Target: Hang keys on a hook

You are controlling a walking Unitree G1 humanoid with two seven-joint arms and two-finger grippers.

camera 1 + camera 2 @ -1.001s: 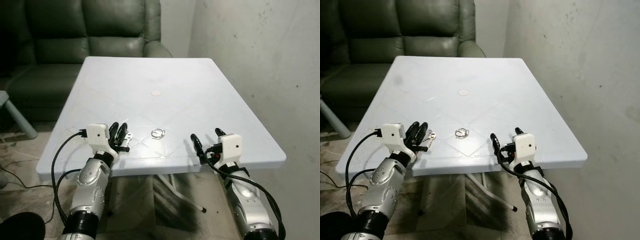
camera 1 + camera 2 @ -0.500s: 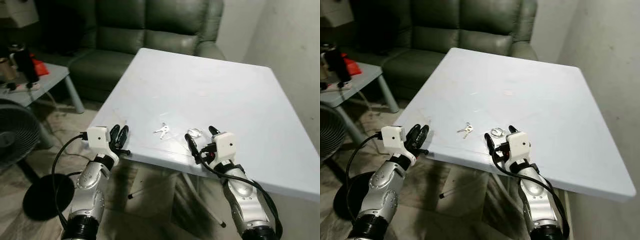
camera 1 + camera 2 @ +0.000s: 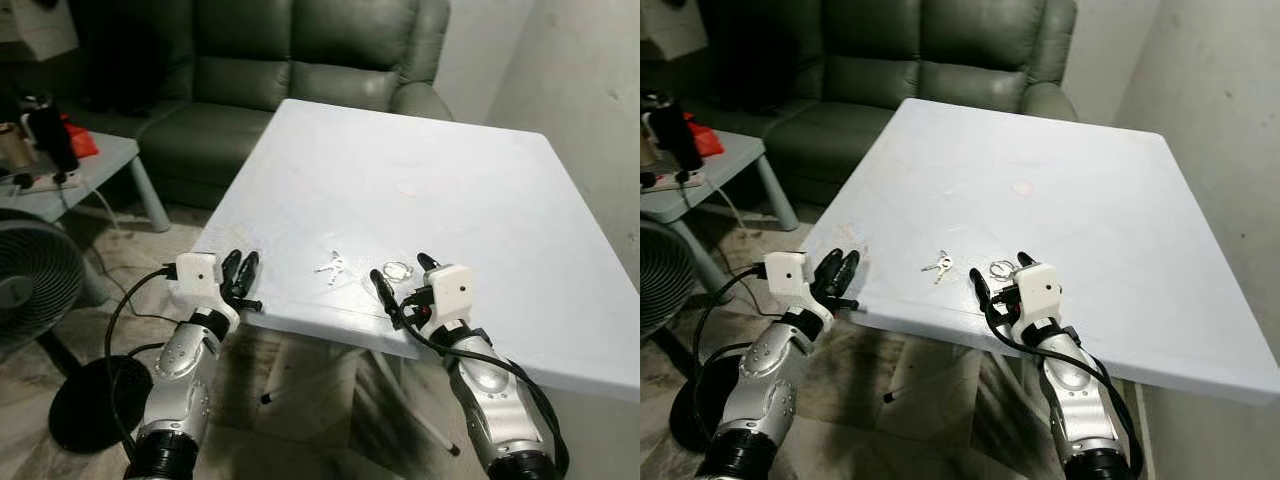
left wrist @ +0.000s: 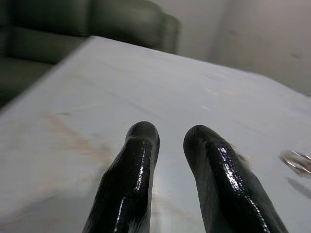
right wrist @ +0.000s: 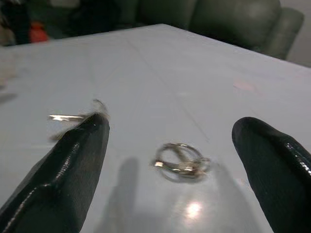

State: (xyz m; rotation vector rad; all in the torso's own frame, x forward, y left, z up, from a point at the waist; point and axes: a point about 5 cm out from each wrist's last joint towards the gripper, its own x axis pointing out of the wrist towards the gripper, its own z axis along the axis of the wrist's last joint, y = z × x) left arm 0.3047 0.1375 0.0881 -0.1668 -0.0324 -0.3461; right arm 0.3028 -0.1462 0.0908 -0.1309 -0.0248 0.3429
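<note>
Table [image 3: 480, 200]: white, smooth; keys will slide
Right gripper [image 3: 403, 276]: fingers spread wide, empty, just short of ring [image 5: 181, 161]
Left gripper [image 3: 241, 269]: fingers nearly together, empty, at table edge
Keys [image 3: 329, 266]: flat near front edge, between grippers; light, stiff, thin; pinch the bows, I judge

No text, label, brand, number or sign is showing legibly anywhere in these pictures. The white square plastic table [image 3: 480, 200] is carrying no print near either gripper, and the white camera housings on both wrists are plain.
</note>
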